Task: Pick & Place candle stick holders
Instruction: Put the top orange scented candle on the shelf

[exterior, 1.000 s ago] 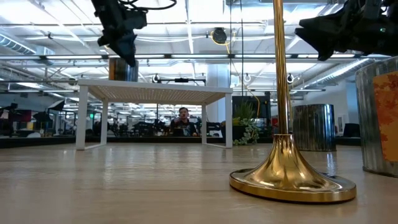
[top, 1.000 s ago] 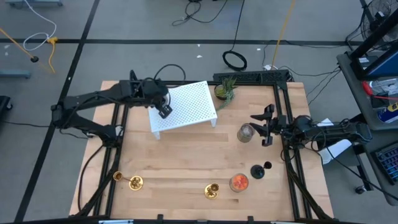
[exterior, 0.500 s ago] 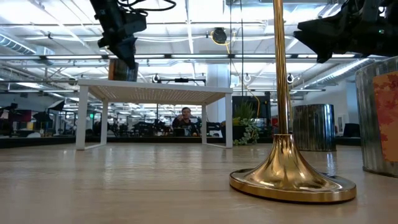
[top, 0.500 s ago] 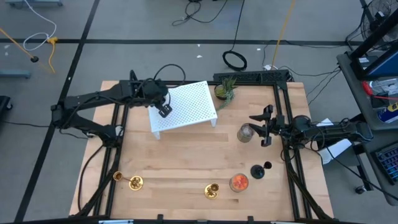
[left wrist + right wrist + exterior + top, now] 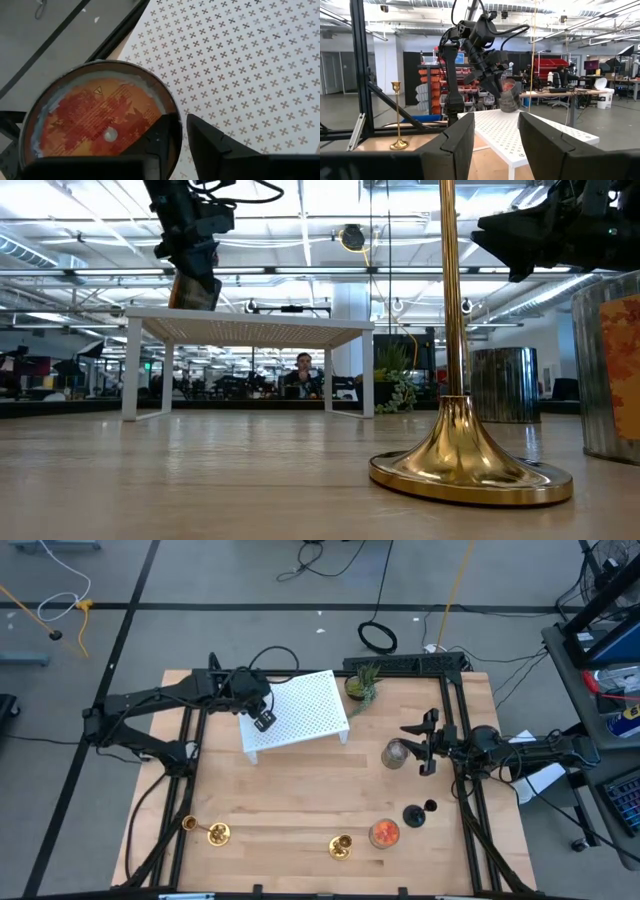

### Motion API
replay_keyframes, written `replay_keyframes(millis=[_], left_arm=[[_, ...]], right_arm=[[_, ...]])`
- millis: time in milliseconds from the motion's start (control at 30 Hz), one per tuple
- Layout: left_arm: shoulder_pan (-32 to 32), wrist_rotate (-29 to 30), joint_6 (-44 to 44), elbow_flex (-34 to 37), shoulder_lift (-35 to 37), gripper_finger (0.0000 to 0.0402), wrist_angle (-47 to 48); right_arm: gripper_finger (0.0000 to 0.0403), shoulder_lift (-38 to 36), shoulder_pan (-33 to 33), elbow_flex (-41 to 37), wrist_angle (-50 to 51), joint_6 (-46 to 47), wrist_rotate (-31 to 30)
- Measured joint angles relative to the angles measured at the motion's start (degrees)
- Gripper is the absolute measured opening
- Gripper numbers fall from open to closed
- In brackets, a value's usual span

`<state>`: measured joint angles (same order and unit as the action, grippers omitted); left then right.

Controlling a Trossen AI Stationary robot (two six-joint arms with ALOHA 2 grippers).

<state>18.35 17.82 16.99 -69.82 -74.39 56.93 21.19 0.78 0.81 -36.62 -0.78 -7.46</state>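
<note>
My left gripper [image 5: 263, 720] is slightly open and closing on a glass cup that is orange inside [image 5: 95, 125], over the left part of the white perforated rack [image 5: 300, 715]. The cup also shows in the low view [image 5: 195, 288] and the right wrist view [image 5: 509, 99]. My right gripper [image 5: 424, 746] is open and empty, just right of the greyish clear glass cup [image 5: 396, 754], which stands on the table. Two brass stemmed holders [image 5: 218, 833] [image 5: 341, 846], another orange glass cup [image 5: 385, 833] and a black stemmed holder [image 5: 413, 815] stand near the table's front. My left gripper is around the cup's rim wall [image 5: 174, 131], with one finger inside the cup and one outside. The fingers come from above, slanting down. The cup is tilted [image 5: 195, 288], its base close over the rack's top; whether it touches the rack, I cannot tell.
A small green potted plant [image 5: 362, 686] stands at the rack's far right corner. Black frame rails run along the table's left [image 5: 185, 755] and right [image 5: 462, 770] sides. A bare stretch of wooden table [image 5: 300, 790] lies between the rack and the front holders.
My left gripper has tipped a little over the rack's left part. The cup it is closing on stood near upright a second ago and now leans.
</note>
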Motion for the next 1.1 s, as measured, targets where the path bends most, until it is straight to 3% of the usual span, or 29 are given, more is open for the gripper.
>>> replay_keyframes(millis=[167,367,633,733,1100], left_arm=[[-0.01,1.08,-0.44,-0.16,0.17,0.0011,-0.35],[-0.36,-0.19,-0.25,-0.15,1.4,0.0006,-0.53],[-0.48,-10.0,0.07,-0.09,3.96,0.0009,-0.08],[-0.2,-10.57,0.04,-0.09,4.02,0.0005,-0.07],[2.56,-9.26,-3.19,-0.09,3.87,0.0077,-0.18]], right_arm=[[0.015,0.0,0.0,0.01,-0.02,-1.2,0.0],[0.015,0.0,0.01,0.01,-0.02,-1.44,0.0],[0.015,-0.01,0.01,0.0,-0.44,-1.59,-0.02],[0.015,0.0,0.0,0.01,-0.9,-1.59,-0.02],[0.015,-0.02,0.02,0.01,-1.33,-1.46,-0.02]])
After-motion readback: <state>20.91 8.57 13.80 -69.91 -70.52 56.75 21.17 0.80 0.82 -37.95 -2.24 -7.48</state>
